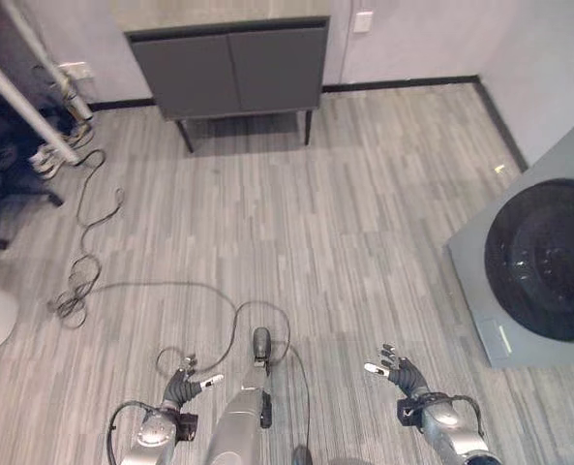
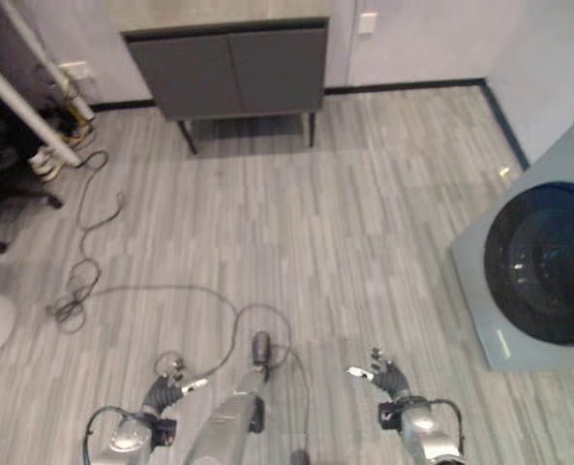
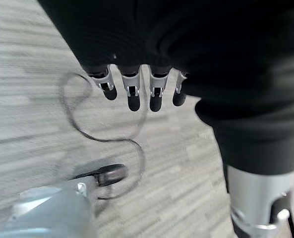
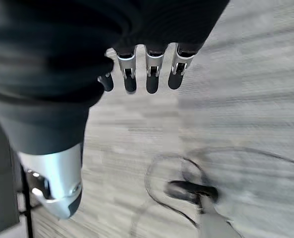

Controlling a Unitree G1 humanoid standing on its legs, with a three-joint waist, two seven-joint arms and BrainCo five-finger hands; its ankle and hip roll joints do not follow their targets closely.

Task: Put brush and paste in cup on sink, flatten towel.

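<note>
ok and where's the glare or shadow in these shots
Left eye view: the washing machine's dark door carries faint reflections, a small bright glint sits on the floor just beyond the machine, and the grey cabinet throws a soft shadow beneath itself. Wrist views: the left hand and right hand hang open over evenly lit floor, no glare.
</note>
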